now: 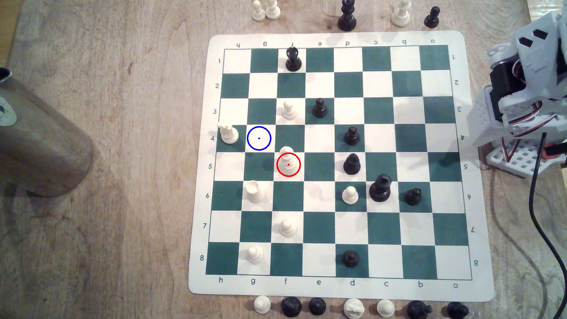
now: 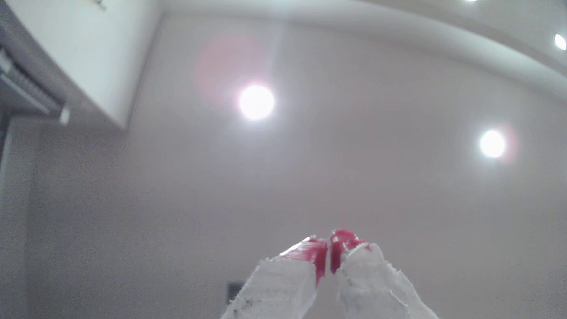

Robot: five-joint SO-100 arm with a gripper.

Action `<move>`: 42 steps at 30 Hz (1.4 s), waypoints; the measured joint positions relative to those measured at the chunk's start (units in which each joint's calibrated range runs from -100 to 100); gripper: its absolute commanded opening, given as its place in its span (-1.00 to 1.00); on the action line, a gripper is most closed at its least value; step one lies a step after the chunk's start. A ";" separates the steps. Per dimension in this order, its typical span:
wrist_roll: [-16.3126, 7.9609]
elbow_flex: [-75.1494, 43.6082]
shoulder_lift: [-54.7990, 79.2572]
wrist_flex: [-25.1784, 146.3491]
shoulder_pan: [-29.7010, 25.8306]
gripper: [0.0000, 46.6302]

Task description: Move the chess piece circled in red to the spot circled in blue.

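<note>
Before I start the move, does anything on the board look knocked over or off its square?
Nothing stands out. The bishop stands upright on its red-ringed square, the blue-ringed square is bare, and the gripper, jaws together, points at the ceiling.

Wood-grain table w/ worn pale patches. Wrist view: pale ceiling, two bright round lights, white cabinet by the wall, small vent.
</note>
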 measured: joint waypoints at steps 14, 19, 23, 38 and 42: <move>0.00 -14.01 0.17 41.35 -4.35 -0.99; 0.00 -20.70 0.17 60.16 -4.87 -0.99; -0.15 -29.10 0.17 82.55 -4.87 -0.99; -1.61 -45.46 3.44 151.00 2.43 -0.42; -2.78 -45.37 8.97 159.20 1.62 -0.36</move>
